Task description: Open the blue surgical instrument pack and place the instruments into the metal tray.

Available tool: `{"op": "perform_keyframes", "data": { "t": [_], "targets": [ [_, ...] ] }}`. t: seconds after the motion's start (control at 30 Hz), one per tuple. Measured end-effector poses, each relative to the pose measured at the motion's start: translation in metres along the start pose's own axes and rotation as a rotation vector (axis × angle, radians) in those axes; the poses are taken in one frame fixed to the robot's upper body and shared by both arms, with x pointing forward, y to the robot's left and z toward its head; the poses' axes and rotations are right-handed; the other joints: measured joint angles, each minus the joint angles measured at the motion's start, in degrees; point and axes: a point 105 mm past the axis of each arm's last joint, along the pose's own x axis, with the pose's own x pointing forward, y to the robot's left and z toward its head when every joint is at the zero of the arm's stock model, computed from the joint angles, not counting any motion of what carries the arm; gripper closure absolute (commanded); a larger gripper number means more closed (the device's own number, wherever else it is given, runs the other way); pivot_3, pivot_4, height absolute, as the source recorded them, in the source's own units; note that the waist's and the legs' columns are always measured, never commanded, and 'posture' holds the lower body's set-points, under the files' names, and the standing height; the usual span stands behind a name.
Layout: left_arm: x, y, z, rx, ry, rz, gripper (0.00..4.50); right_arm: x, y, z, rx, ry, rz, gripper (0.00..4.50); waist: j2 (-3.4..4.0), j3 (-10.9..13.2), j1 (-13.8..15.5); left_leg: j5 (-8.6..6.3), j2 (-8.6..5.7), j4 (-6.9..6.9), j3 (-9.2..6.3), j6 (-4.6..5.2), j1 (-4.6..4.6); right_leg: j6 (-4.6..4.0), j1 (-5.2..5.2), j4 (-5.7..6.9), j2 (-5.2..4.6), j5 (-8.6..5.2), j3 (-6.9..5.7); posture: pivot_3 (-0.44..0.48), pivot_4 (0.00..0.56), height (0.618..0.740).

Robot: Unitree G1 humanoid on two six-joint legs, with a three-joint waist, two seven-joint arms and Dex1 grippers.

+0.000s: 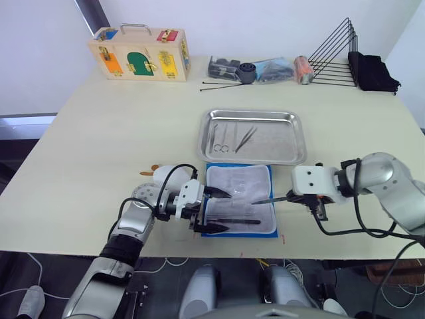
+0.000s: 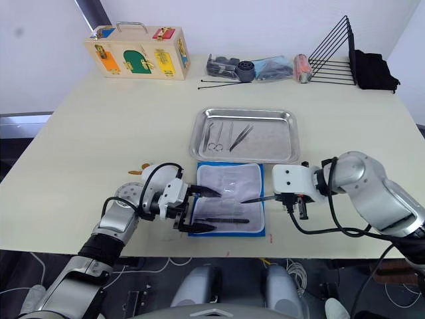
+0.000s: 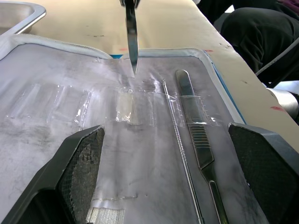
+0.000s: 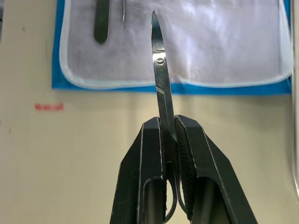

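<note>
Scissors held over the opened pack, tray waiting behind it.

The metal tray [image 1: 252, 136] sits mid-table, just beyond the pack, with a few silvery instruments [image 1: 230, 137] lying in its left half. The blue surgical instrument pack [image 1: 240, 209] lies unfolded at the near edge, clear whitish inner side up, blue border showing around it. The left gripper [image 1: 214, 211] rests at the pack's left edge, fingers spread wide with nothing between them. The right gripper [image 4: 169, 140] is at the pack's right side, pinched tight on a pair of scissors [image 4: 160, 77], blades closed and pointing left over the pack. A dark slim tool [image 3: 197, 135] and a thin probe [image 3: 175, 130] lie on the pack's near part.
</note>
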Motion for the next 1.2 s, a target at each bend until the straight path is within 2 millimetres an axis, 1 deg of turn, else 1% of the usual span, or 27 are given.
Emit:
{"op": "perform_keyframes", "data": {
  "t": [0.07,0.13,0.23,0.37,0.4,0.47,0.6,0.67,0.73,0.83,0.93,1.0,1.07,1.13,1.2],
  "targets": [
    [0.0,0.0,0.0,0.0,0.0,0.001,0.0,-0.006,-0.005,-0.006,0.035,-0.01,-0.023,4.4,0.0,0.0,0.0,0.0,0.0,0.0,0.03,0.0,0.01,0.0,0.0,0.0,0.0,0.0,0.02,0.0,0.15,0.74],
    [0.0,0.0,-0.001,-0.002,0.0,0.002,0.0,-0.01,-0.011,-0.008,0.062,-0.027,-0.054,4.4,0.01,0.0,0.0,0.0,0.0,0.0,0.03,0.0,0.02,0.0,0.01,0.01,0.0,0.0,0.03,0.0,0.15,0.74],
    [-0.001,0.0,-0.001,-0.003,0.0,0.004,0.0,-0.012,-0.038,-0.001,0.133,-0.178,-0.213,4.4,0.03,0.0,-0.1,0.0,0.01,0.0,0.03,0.0,0.02,0.0,0.01,0.02,0.02,0.0,0.03,0.0,0.15,0.74],
    [-0.001,-0.001,-0.001,-0.003,-0.003,0.006,0.0,-0.005,-0.058,0.002,0.201,-0.294,-0.33,4.4,0.06,0.0,-0.1,0.0,0.0,0.0,0.06,0.0,0.01,0.0,0.0,0.02,0.02,0.01,0.06,0.0,0.15,0.74],
    [-0.002,-0.001,-0.001,-0.004,-0.004,0.012,0.0,-0.001,-0.066,0.006,0.234,-0.346,-0.376,4.4,0.06,0.0,-0.2,0.0,0.01,0.0,0.06,0.0,0.03,0.0,0.0,0.04,0.02,0.01,0.06,0.0,0.15,0.74],
    [-0.001,-0.001,-0.001,-0.004,-0.008,0.017,0.0,0.004,-0.075,0.012,0.26,-0.399,-0.422,4.4,0.13,0.0,-0.3,0.0,0.01,0.0,0.07,0.0,0.02,0.0,0.0,0.05,0.02,0.01,0.06,0.0,0.15,0.74],
    [-0.001,-0.001,-0.002,-0.01,-0.011,0.028,0.0,0.011,-0.087,0.022,0.316,-0.459,-0.477,4.4,0.16,0.0,-0.2,0.0,0.01,0.0,0.05,0.0,0.01,0.0,0.0,0.04,0.02,0.01,0.04,0.0,0.15,0.74],
    [-0.001,-0.002,-0.002,-0.012,-0.012,0.031,0.0,0.015,-0.089,0.021,0.365,-0.451,-0.482,4.4,0.16,0.0,-0.2,0.0,0.01,0.0,0.05,0.0,0.0,0.0,0.0,0.04,0.02,0.01,0.04,0.0,0.15,0.74],
    [-0.002,-0.001,-0.002,-0.013,-0.01,0.035,0.0,0.023,-0.098,0.015,0.479,-0.418,-0.511,4.4,0.2,0.0,-0.4,0.0,0.01,0.0,0.08,0.0,0.03,-0.01,0.0,0.06,0.02,0.01,0.07,0.0,0.15,0.74],
    [-0.003,-0.001,-0.003,-0.017,-0.009,0.039,0.0,0.036,-0.11,0.014,0.635,-0.406,-0.545,4.4,0.32,-0.1,-0.5,0.0,0.02,0.0,0.07,0.0,0.05,-0.01,-0.01,0.11,0.03,0.01,0.07,0.0,0.15,0.74],
    [-0.002,-0.001,-0.003,-0.017,-0.011,0.038,0.0,0.044,-0.118,0.012,0.723,-0.382,-0.575,4.4,0.33,-0.1,-0.4,0.0,0.01,0.0,0.05,0.0,0.0,-0.01,-0.01,0.07,0.02,0.01,0.04,0.0,0.15,0.74],
    [-0.002,-0.001,-0.003,-0.018,-0.011,0.038,0.0,0.048,-0.126,0.004,0.789,-0.348,-0.621,4.4,0.33,-0.1,-0.5,0.0,0.01,0.0,0.06,0.0,0.0,-0.01,-0.01,0.06,0.02,0.01,0.05,0.0,0.15,0.74],
    [-0.002,-0.001,-0.003,-0.019,-0.01,0.04,0.0,0.051,-0.129,-0.005,0.828,-0.308,-0.647,4.4,0.34,-0.1,-0.5,0.0,0.01,0.0,0.07,0.0,0.01,-0.01,-0.01,0.07,0.02,0.01,0.05,0.0,0.15,0.74],
    [-0.003,-0.001,-0.003,-0.019,-0.01,0.042,0.0,0.056,-0.129,-0.016,0.882,-0.269,-0.671,4.4,0.34,-0.1,-0.6,0.0,0.01,-0.02,0.06,0.0,0.01,-0.01,-0.02,0.08,0.02,0.01,0.05,0.0,0.15,0.74],
    [-0.003,-0.002,-0.003,-0.019,-0.008,0.044,0.0,0.06,-0.128,-0.02,0.909,-0.246,-0.675,4.4,0.35,-0.1,-0.6,0.0,0.02,-0.02,0.06,0.0,0.01,-0.01,-0.03,0.08,0.03,0.01,0.06,0.0,0.15,0.74]
  ]
}}
